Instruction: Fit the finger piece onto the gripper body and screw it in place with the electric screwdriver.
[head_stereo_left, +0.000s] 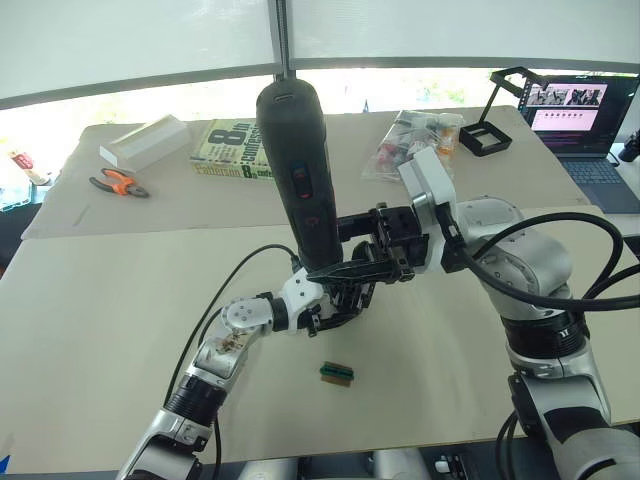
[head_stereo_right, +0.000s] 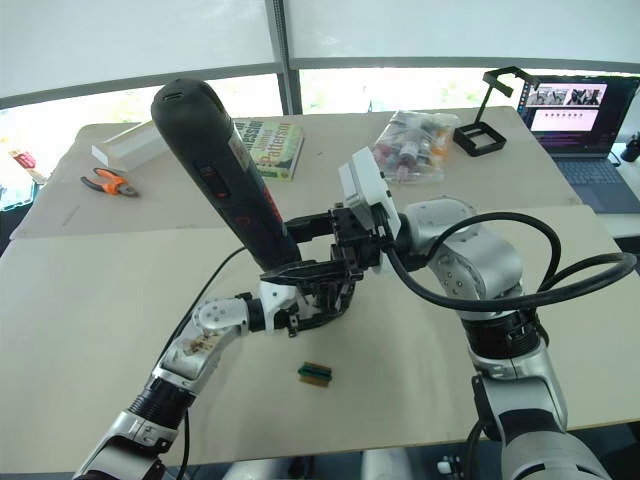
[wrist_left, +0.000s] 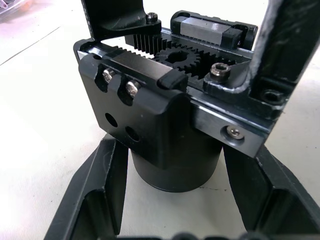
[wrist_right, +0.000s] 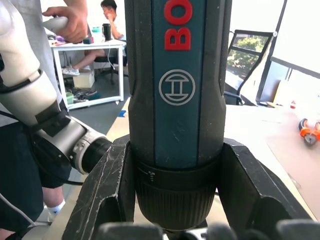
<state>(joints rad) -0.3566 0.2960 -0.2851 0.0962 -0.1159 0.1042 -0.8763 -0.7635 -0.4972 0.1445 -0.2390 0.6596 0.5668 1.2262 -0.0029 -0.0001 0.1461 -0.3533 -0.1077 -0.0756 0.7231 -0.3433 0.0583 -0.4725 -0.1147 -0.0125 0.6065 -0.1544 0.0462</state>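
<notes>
The electric screwdriver (head_stereo_left: 300, 160), a thick black cylinder, stands nearly upright over the table's middle. My right gripper (head_stereo_left: 365, 268) is shut on its lower collar (wrist_right: 175, 200); the bit is hidden. Just under it sits the gripper body (wrist_left: 175, 160), a black block with gears and racks on a round base. My left gripper (head_stereo_left: 335, 310) is shut on that base, one finger on each side. Two black uprights rise from the body's top, one with a toothed rack (wrist_left: 117, 17) and one rough-surfaced (wrist_left: 285, 45). I cannot tell which is the finger piece.
A tiny green-and-brown block (head_stereo_left: 337, 372) lies just in front of the grippers. At the back are a white box (head_stereo_left: 145, 142), orange pliers (head_stereo_left: 120, 183), a book (head_stereo_left: 232, 150), a bag of bottles (head_stereo_left: 410, 140), a black stand (head_stereo_left: 490, 130) and a laptop (head_stereo_left: 585, 120). A person (wrist_right: 75, 20) stands beside the table.
</notes>
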